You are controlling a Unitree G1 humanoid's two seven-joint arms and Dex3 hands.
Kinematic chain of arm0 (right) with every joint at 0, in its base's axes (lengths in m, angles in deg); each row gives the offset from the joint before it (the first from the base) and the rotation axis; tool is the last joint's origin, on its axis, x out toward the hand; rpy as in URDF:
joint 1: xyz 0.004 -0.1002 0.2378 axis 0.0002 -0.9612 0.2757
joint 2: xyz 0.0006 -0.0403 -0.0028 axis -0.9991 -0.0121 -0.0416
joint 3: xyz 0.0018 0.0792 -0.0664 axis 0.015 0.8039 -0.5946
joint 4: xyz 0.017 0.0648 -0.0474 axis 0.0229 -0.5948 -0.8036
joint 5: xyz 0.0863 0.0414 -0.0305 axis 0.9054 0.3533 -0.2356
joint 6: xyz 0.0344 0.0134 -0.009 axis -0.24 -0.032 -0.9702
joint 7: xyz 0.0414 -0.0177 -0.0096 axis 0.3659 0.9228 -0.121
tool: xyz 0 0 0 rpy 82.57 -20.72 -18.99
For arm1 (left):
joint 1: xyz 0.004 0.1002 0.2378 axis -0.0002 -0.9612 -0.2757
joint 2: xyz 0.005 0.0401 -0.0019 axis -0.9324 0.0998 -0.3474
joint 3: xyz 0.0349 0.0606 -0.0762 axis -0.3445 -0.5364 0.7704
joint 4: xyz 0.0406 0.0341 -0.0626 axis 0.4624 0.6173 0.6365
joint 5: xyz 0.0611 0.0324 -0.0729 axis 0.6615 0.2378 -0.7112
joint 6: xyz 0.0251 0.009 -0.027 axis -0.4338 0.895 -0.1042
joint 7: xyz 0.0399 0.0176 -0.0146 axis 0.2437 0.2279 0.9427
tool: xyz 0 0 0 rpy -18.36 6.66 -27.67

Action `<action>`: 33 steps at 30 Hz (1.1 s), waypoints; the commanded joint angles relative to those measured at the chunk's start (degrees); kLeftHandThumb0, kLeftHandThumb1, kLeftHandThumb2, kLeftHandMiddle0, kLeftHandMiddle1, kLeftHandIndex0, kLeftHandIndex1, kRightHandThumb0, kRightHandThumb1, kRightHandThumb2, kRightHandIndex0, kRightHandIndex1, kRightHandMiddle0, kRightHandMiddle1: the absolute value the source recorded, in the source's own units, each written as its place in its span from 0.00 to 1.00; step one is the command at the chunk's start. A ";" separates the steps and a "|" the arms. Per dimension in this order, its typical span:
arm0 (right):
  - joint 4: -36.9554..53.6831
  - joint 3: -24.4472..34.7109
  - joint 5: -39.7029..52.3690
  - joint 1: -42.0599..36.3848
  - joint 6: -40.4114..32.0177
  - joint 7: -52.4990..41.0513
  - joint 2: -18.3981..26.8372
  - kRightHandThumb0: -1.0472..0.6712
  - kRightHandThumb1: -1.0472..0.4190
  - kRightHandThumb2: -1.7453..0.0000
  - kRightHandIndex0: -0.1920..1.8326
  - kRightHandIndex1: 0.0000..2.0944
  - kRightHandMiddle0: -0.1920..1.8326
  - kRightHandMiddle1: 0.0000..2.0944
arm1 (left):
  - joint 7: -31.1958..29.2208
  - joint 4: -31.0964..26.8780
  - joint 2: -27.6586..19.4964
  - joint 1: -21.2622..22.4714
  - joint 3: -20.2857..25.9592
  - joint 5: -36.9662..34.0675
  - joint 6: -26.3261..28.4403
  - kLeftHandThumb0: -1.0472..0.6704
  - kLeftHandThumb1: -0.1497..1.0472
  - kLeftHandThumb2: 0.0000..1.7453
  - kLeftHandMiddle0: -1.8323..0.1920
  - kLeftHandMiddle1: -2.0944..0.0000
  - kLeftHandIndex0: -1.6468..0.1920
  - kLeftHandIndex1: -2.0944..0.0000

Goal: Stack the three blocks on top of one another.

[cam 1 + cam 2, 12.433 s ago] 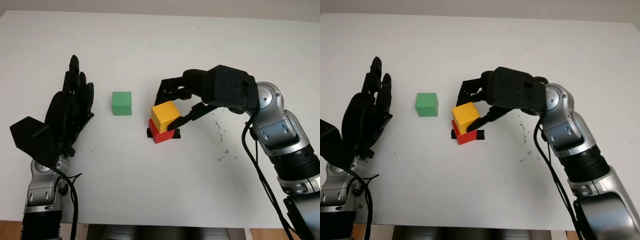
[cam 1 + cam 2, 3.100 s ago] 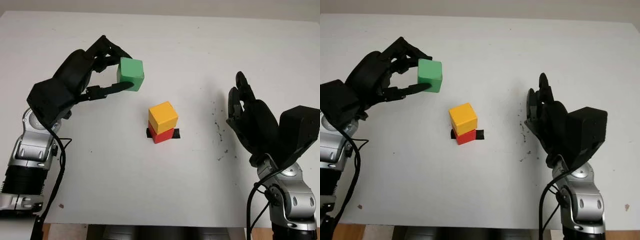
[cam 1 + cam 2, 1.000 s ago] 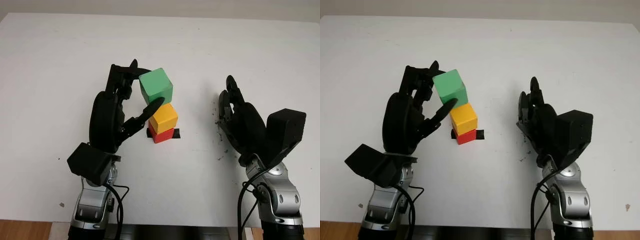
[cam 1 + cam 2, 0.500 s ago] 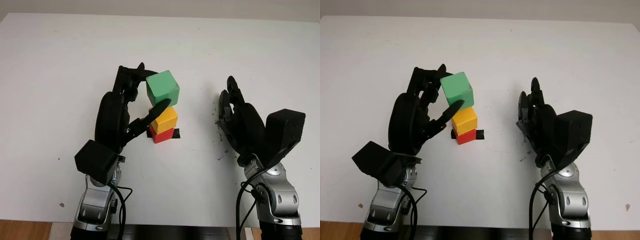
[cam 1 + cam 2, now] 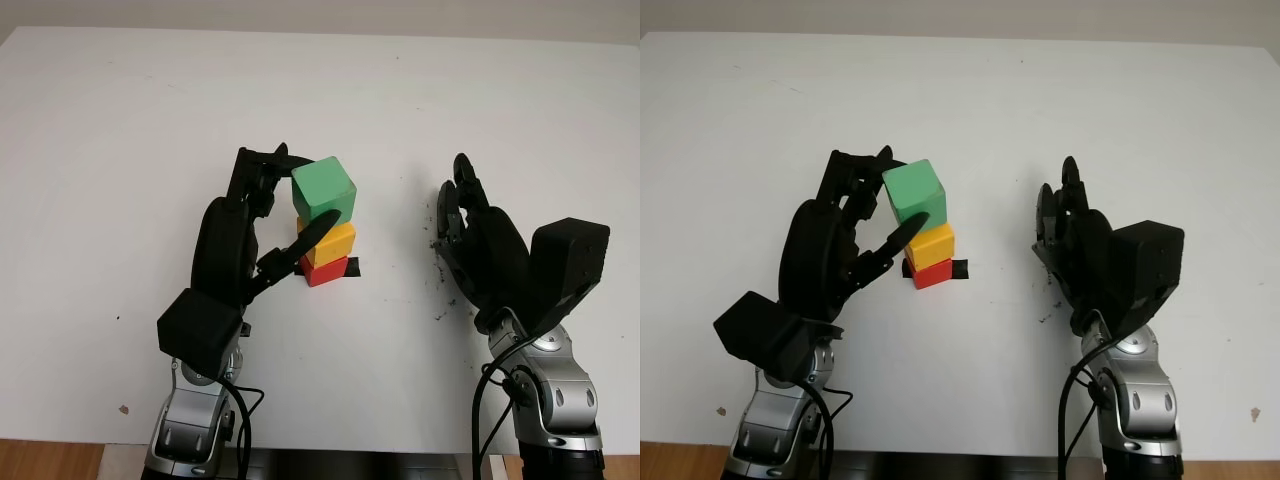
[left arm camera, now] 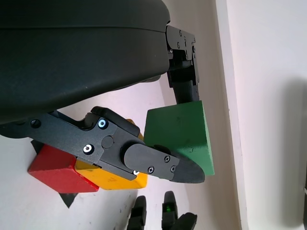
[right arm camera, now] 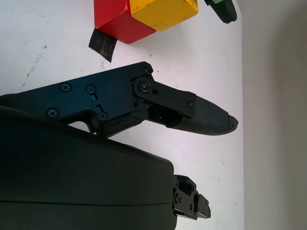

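Note:
A red block (image 5: 325,271) sits on a black tape mark at the middle of the white table, with a yellow block (image 5: 332,242) stacked on it. My left hand (image 5: 290,205) is shut on the green block (image 5: 323,189), which it holds right on top of the yellow one; I cannot tell whether the two touch. In the left wrist view the thumb and fingers (image 6: 158,163) pinch the green block (image 6: 180,133) beside the yellow block (image 6: 115,178) and the red block (image 6: 53,167). My right hand (image 5: 475,235) is open, off to the right of the stack.
Dark scuff marks (image 5: 438,235) dot the table by the right hand. The black tape (image 7: 101,44) under the red block (image 7: 112,19) also appears in the right wrist view, with the yellow block (image 7: 163,12) beside it.
My left hand has picked up the green block and brought it over the yellow one. The right hand has let go of the yellow block and moved off to the right.

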 commanded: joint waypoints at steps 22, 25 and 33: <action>1.78 0.12 0.02 -0.12 -0.18 0.37 -0.18 0.23 0.00 0.59 0.00 0.00 0.00 0.00 | 1.04 2.38 0.06 -0.20 -0.28 1.50 -2.99 0.33 1.00 0.17 0.79 0.97 0.81 0.14; 1.83 0.04 -0.05 -0.15 -0.26 0.32 -0.10 0.23 0.00 0.58 0.00 0.00 0.00 0.00 | 1.06 2.63 0.04 -0.36 -0.42 1.64 -3.29 0.33 1.00 0.17 0.79 0.97 0.81 0.15; 1.89 0.07 -0.02 -0.03 -0.27 0.77 -0.48 0.23 0.00 0.59 0.00 0.00 0.00 0.00 | 1.05 3.38 -0.12 -0.59 -0.93 2.08 -4.21 0.34 1.00 0.18 0.78 0.97 0.80 0.14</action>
